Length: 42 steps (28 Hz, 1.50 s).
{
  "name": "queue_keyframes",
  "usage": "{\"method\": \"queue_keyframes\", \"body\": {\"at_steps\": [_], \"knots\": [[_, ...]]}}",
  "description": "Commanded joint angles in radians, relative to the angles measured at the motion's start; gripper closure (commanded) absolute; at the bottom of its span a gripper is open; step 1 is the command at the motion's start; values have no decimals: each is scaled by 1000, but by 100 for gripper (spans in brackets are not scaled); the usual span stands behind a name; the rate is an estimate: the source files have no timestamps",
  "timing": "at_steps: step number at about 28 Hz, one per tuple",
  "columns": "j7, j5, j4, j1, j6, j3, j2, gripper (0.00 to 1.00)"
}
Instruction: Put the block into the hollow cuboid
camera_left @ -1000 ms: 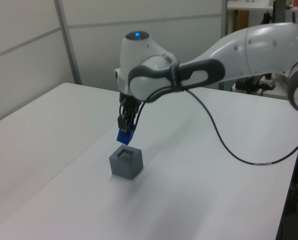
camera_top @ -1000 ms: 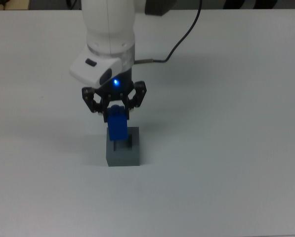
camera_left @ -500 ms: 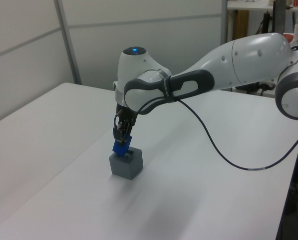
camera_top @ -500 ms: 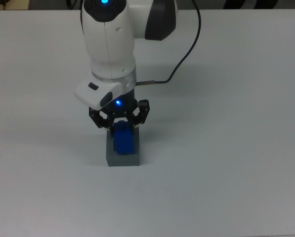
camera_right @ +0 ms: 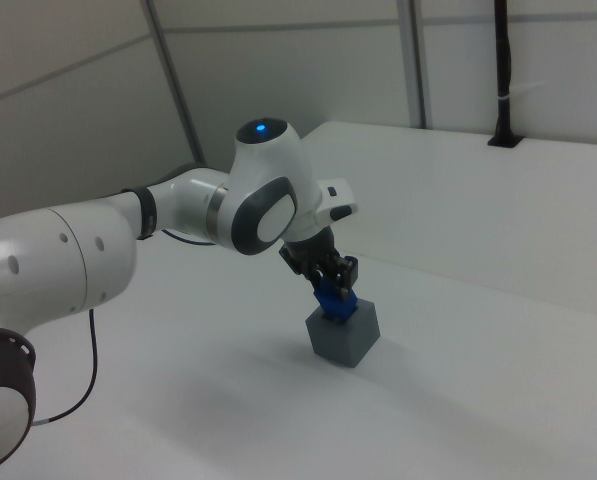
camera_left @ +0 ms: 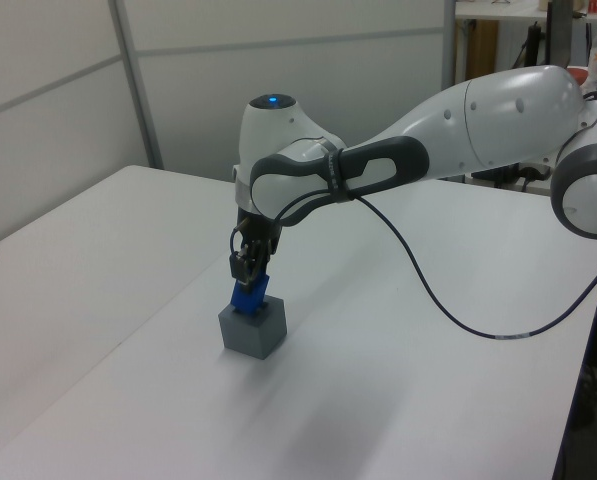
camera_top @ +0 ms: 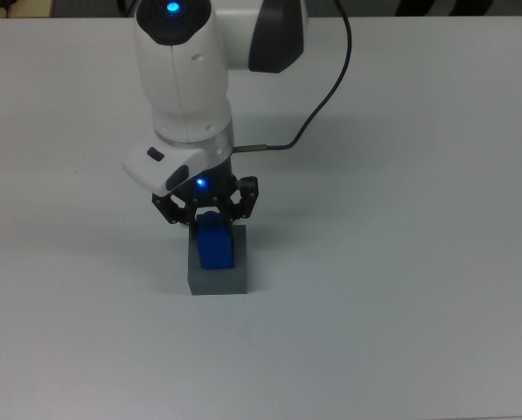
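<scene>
Two-finger black gripper [camera_top: 207, 213] clamped on small bright blue rectangular block [camera_top: 215, 246], partly sunk in matte grey hollow cuboid [camera_top: 218, 275], mid white worktop [camera_top: 400, 262].

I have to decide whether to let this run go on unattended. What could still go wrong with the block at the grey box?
The blue block stands partly in the hollow cuboid's recess, much of it above the rim, with the gripper right at its top. It may catch on the rim and jam rather than seat. If released now, it could stay proud or tilted. Any sideways pull by the gripper might drag the cuboid across the table.
</scene>
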Motion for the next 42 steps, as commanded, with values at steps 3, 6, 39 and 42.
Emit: {"method": "queue_keyframes", "body": {"at_steps": [3, 6, 39, 42], "knots": [[0, 9, 3, -11, -37, -11, -8, 93], [-3, 8, 1, -11, -38, -11, -8, 84], [9, -24, -75, -7, -624, -33, -393, 0], [14, -78, -80, 2, -624, -27, -395, 0]]}}
